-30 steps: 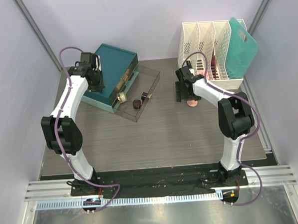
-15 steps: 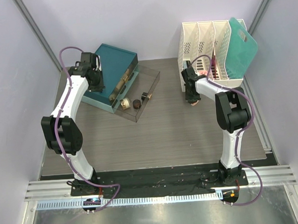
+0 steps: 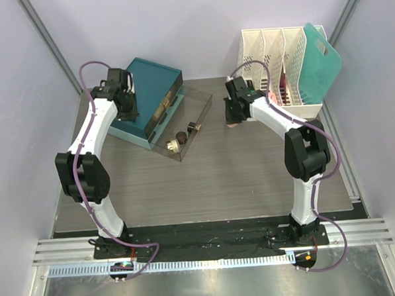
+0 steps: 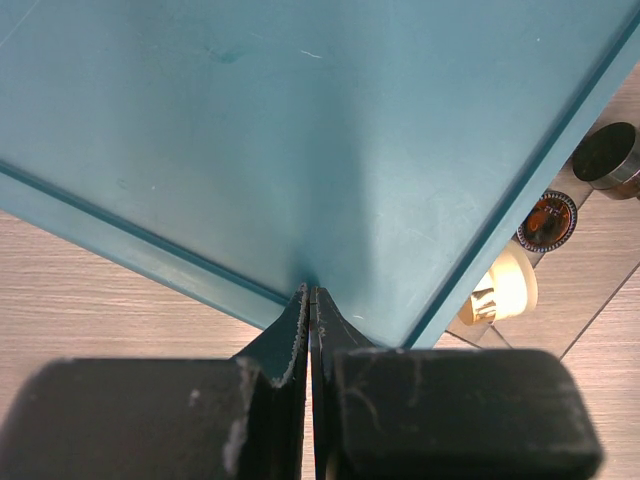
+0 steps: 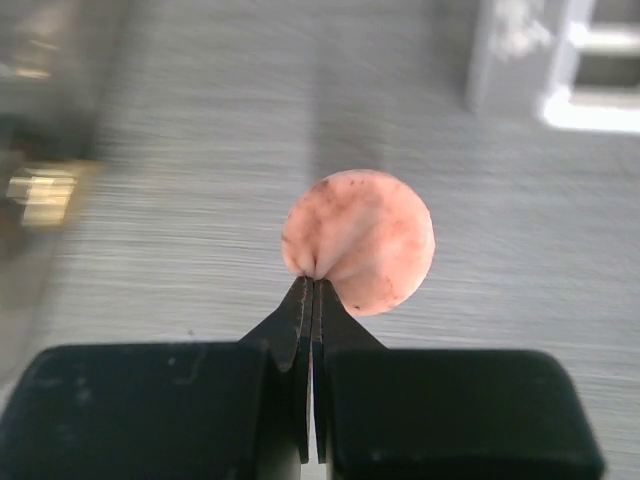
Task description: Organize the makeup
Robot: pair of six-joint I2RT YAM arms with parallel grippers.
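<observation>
My right gripper (image 5: 312,282) is shut on the edge of a thin peach-pink round powder puff, which hangs above the wooden table. In the top view this gripper (image 3: 234,119) is between the clear drawer and the white rack. My left gripper (image 4: 308,292) is shut with nothing in it, its tips pressed on the teal drawer box (image 4: 300,130) near its edge. The clear drawer (image 3: 200,108) stands pulled out and holds a beige jar (image 3: 173,145), a dark-brown jar (image 3: 181,136) and a dark-capped piece (image 3: 194,127).
A white slotted rack (image 3: 272,51) stands at the back right with a teal board (image 3: 322,65) leaning in it. Purple walls close in the left, right and back of the table.
The right gripper shut on the pink powder puff and carried it left, toward the clear drawer. The beige jar rolled toward the drawer's front corner. The left arm stayed put.
</observation>
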